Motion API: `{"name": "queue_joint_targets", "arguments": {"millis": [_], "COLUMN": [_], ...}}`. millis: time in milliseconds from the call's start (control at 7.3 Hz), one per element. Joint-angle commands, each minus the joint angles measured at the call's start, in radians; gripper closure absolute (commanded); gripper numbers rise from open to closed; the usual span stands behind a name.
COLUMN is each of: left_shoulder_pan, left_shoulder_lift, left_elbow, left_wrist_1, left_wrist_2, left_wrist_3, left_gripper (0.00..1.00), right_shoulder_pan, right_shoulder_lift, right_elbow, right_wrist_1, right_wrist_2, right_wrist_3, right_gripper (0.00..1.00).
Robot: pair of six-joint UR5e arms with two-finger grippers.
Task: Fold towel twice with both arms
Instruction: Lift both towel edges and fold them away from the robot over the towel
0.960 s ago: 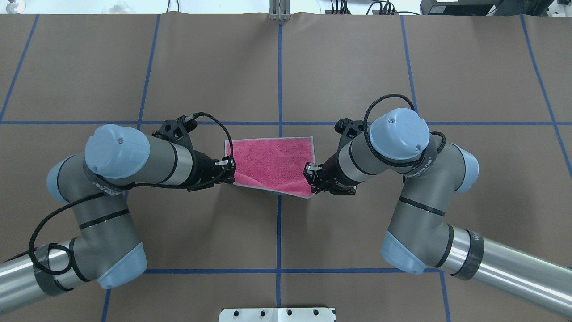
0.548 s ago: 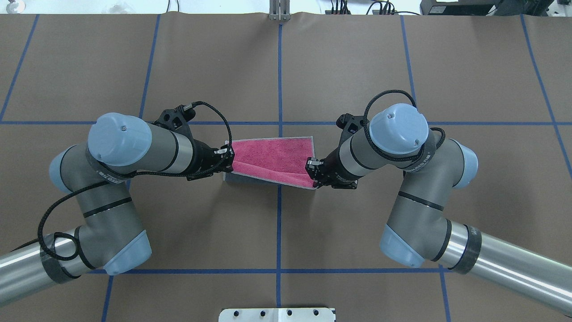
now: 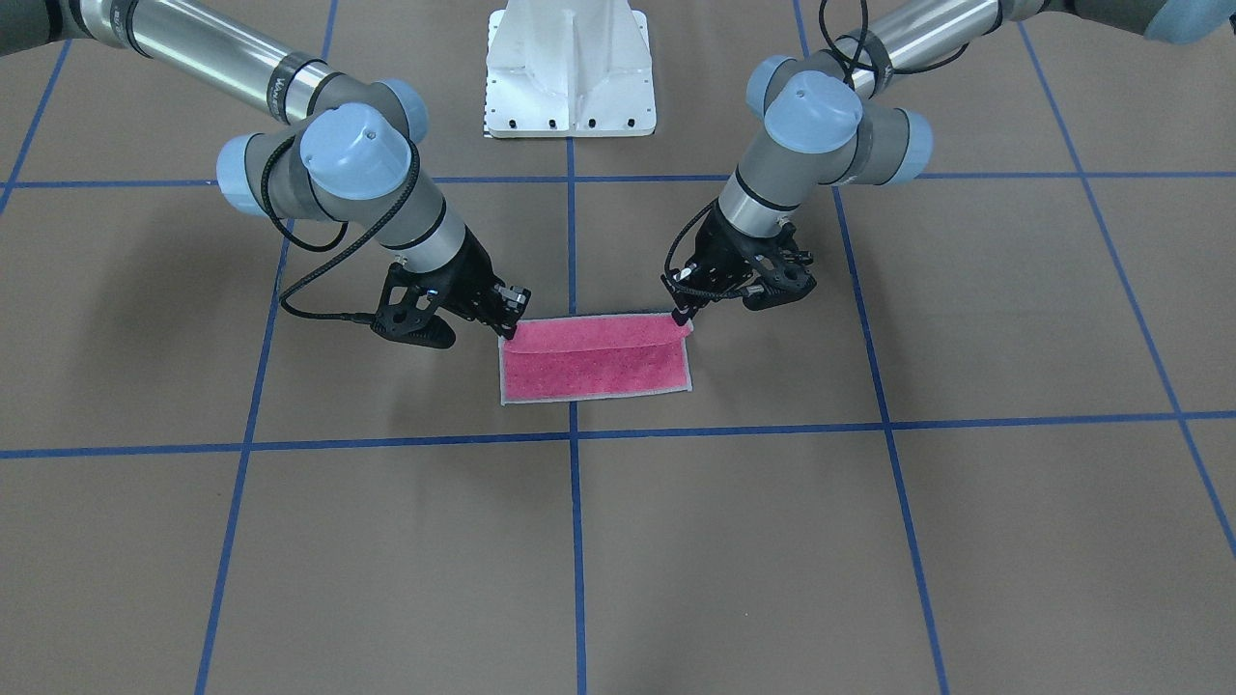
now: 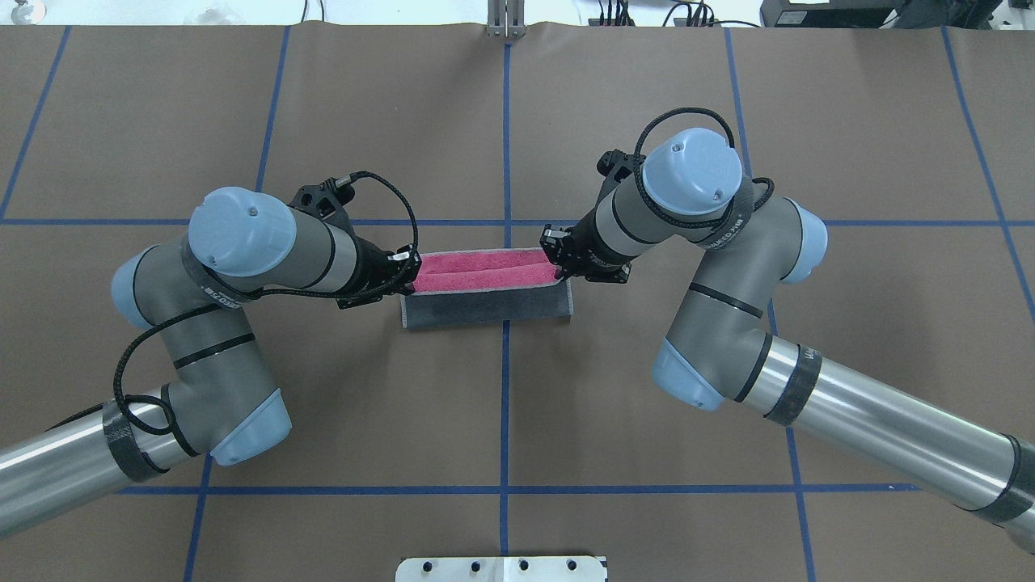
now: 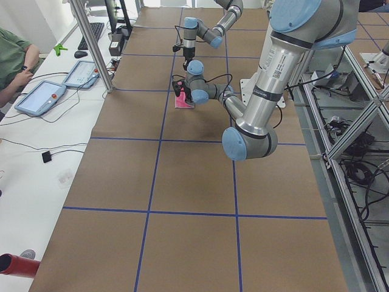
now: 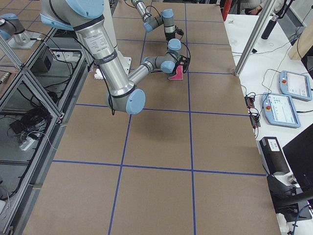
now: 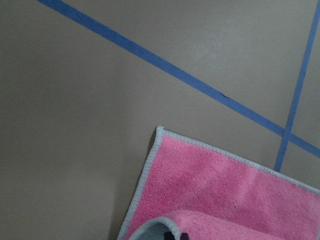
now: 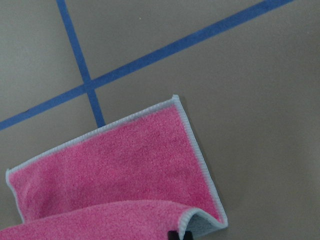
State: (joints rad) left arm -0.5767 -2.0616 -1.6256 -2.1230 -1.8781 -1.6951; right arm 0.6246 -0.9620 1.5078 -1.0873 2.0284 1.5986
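Observation:
The towel lies at the table's middle, partly folded. Its pink face shows at the far side and its dark grey face is turned up on the near side. My left gripper is shut on the towel's left lifted corner. My right gripper is shut on the right lifted corner. In the front view the towel lies flat and pink, with the left gripper and right gripper holding the raised edge above it. Both wrist views show the pink face below a curled-over edge.
The white bolted pedestal stands at the robot's side of the brown, blue-taped table. A side bench with tablets and cables runs along the far side, and a person sits there. A metal post stands at the table edge.
Both grippers have carried the towel's near edge away from the robot, over the pink face. The dark grey face now shows. The right arm has moved farthest.

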Motion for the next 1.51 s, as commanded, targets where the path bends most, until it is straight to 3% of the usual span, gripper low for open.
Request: {"name": "queue_joint_targets", "arguments": {"millis": [0,411,1371], "left_shoulder_pan": [0.000,-0.012,-0.031], "left_shoulder_lift": [-0.002,-0.035,-0.054], "left_elbow": [0.007,0.041,0.082], "left_wrist_1": [0.000,0.000,0.000], "left_wrist_2": [0.001,0.001,0.001], "left_wrist_3": [-0.001,-0.006,-0.006], "left_gripper": [1.00,1.00,1.00], "right_shoulder_pan": [0.009,0.010,0.023], "right_shoulder_lift": [0.008,0.040,0.040], "right_elbow": [-0.029,-0.075,-0.083], "right_wrist_1": [0.020,0.050,0.055], "right_wrist_2": [0.000,-0.002,-0.003], "right_wrist_3": [-0.002,-0.002,-0.002], "right_gripper": [1.00,1.00,1.00]}}
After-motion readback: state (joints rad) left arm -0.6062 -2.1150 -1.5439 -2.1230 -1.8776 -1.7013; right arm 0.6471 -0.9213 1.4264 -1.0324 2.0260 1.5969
